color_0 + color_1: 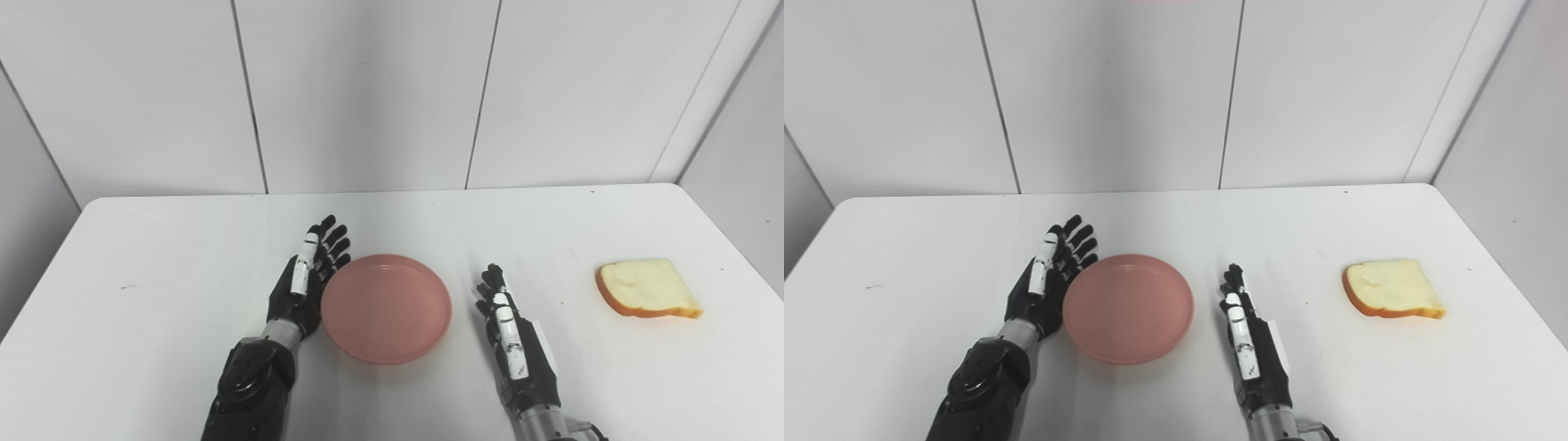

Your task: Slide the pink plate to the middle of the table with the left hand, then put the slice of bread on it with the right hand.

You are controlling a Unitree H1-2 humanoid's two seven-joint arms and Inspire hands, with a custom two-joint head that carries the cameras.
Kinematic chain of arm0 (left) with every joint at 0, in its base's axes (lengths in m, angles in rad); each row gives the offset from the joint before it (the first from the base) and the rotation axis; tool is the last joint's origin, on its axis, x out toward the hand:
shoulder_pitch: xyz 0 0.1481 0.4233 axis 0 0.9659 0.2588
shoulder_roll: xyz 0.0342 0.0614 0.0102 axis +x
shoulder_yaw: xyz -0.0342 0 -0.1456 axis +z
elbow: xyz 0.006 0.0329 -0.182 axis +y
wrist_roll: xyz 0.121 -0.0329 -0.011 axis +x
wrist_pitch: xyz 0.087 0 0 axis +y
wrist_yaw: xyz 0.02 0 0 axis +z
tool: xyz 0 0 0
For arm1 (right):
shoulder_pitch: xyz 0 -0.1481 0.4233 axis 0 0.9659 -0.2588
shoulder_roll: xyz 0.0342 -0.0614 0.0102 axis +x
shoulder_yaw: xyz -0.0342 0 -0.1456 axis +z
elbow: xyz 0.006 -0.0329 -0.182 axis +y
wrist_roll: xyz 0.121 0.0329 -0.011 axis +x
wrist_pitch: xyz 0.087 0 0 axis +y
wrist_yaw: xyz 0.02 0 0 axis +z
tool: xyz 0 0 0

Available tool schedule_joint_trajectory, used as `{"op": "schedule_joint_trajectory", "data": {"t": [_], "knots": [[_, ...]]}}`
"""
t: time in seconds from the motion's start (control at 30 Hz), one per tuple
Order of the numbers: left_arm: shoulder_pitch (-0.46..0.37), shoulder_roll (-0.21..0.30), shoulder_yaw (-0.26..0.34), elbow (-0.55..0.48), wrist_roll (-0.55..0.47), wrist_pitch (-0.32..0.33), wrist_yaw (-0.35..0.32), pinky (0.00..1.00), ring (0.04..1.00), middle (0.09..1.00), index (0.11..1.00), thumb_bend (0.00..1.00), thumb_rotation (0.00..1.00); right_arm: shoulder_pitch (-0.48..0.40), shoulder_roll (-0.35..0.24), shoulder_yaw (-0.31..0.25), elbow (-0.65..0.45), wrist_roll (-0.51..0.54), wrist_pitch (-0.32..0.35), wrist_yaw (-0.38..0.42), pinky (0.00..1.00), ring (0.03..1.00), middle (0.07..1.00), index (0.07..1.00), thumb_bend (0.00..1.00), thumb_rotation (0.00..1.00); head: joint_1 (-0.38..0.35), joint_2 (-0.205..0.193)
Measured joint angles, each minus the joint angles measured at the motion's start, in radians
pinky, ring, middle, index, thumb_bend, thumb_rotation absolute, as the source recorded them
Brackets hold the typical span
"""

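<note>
A: We see the pink plate (386, 308) lying flat near the middle of the white tabletop (153, 245), toward the near edge, with nothing in it.

B: And our left hand (308, 275) stands on edge just left of it, fingers straight and slightly fanned, palm facing the plate's left rim. We can't tell whether it touches the rim. It holds nothing.

A: We find the slice of bread (647, 287) well off to the right, flat on the tabletop, its brown crust toward us, apart from both plate and hands.

B: Between the plate and the bread is our right hand (1247, 340), also on edge, fingers extended together and pointing away, holding nothing and touching neither.
</note>
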Motion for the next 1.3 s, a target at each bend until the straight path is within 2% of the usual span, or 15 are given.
{"op": "schedule_joint_trajectory", "data": {"t": [0.13,0.33,0.4,0.43,0.57,0.67,0.73,0.8,0.9,1.03,1.07,1.13,1.2,1.23,1.3], "knots": [[-0.001,0.011,0.014,0.016,-0.019,-0.015,-0.022,0.93,0.935,0.930,0.925,0.38,1.00,-0.003,-0.001,-0.009,0.000,-0.012,-0.001,-0.022,1.00,1.000,1.000,1.000,0.41,1.00,-0.039,-0.012],[-0.024,0.029,0.045,0.100,-0.046,-0.100,-0.062,0.93,0.929,0.929,0.930,0.41,1.00,-0.007,-0.029,-0.018,-0.014,-0.098,-0.001,-0.060,1.00,1.000,1.000,1.000,0.40,1.00,-0.087,-0.046],[-0.039,0.039,0.047,0.138,-0.052,-0.129,-0.080,0.93,0.922,0.923,0.921,0.42,1.00,-0.010,-0.049,-0.029,-0.015,-0.141,-0.002,-0.072,0.98,0.990,0.999,0.992,0.48,1.00,-0.101,-0.057],[-0.047,0.044,0.049,0.156,-0.053,-0.142,-0.082,0.93,0.913,0.912,0.908,0.42,0.96,-0.013,-0.064,-0.037,-0.015,-0.160,-0.003,-0.080,0.96,0.978,0.994,0.986,0.54,0.99,-0.109,-0.061],[-0.070,0.052,0.059,0.214,-0.065,-0.190,-0.093,0.92,0.905,0.907,0.901,0.42,0.91,-0.046,-0.107,-0.076,-0.021,-0.167,-0.003,-0.089,0.96,0.971,0.998,0.990,0.68,0.93,-0.120,-0.063],[-0.084,0.057,0.058,0.240,-0.067,-0.203,-0.109,0.94,0.924,0.920,0.914,0.44,0.92,-0.085,-0.152,-0.088,-0.069,-0.166,0.005,-0.078,0.96,0.973,1.000,0.999,0.74,0.97,-0.150,-0.066],[-0.092,0.059,0.058,0.258,-0.067,-0.208,-0.119,0.95,0.927,0.922,0.913,0.45,0.92,-0.107,-0.193,-0.087,-0.124,-0.173,0.050,-0.053,0.96,0.974,1.000,1.000,0.72,0.95,-0.155,-0.066],[-0.098,0.062,0.057,0.269,-0.067,-0.212,-0.127,0.94,0.924,0.918,0.910,0.45,0.93,-0.132,-0.232,-0.089,-0.181,-0.181,0.096,-0.034,0.92,0.951,1.000,1.000,0.70,0.93,-0.169,-0.069],[-0.100,0.063,0.058,0.274,-0.067,-0.214,-0.127,0.92,0.911,0.906,0.899,0.47,0.90,-0.160,-0.284,-0.098,-0.223,-0.213,0.108,-0.018,0.84,0.930,0.995,1.000,0.68,0.90,-0.178,-0.068],[-0.100,0.064,0.059,0.276,-0.067,-0.217,-0.127,0.90,0.899,0.895,0.892,0.46,0.92,-0.180,-0.364,-0.105,-0.274,-0.263,0.185,0.023,0.81,0.904,0.952,0.977,0.83,0.82,-0.206,-0.068],[-0.101,0.065,0.059,0.279,-0.067,-0.218,-0.127,0.90,0.898,0.894,0.891,0.46,0.92,-0.188,-0.387,-0.108,-0.290,-0.290,0.210,0.033,0.81,0.902,0.950,0.975,0.83,0.82,-0.206,-0.068],[-0.101,0.067,0.061,0.289,-0.067,-0.224,-0.127,0.91,0.899,0.894,0.889,0.46,0.92,-0.208,-0.433,-0.114,-0.307,-0.325,0.230,0.054,0.80,0.898,0.945,0.967,0.87,0.76,-0.213,-0.066],[-0.107,0.069,0.061,0.301,-0.067,-0.230,-0.131,0.91,0.903,0.899,0.894,0.46,0.92,-0.231,-0.485,-0.119,-0.330,-0.336,0.266,0.089,0.83,0.908,0.955,0.961,0.93,0.65,-0.221,-0.065],[-0.108,0.071,0.061,0.303,-0.067,-0.231,-0.134,0.91,0.903,0.898,0.894,0.46,0.92,-0.242,-0.511,-0.121,-0.334,-0.337,0.276,0.109,0.83,0.909,0.956,0.961,0.93,0.64,-0.226,-0.063],[-0.109,0.072,0.061,0.304,-0.067,-0.231,-0.137,0.88,0.892,0.887,0.886,0.46,0.90,-0.266,-0.569,-0.123,-0.351,-0.332,0.334,0.169,0.87,0.921,0.942,0.933,0.99,0.55,-0.230,-0.063]]}}
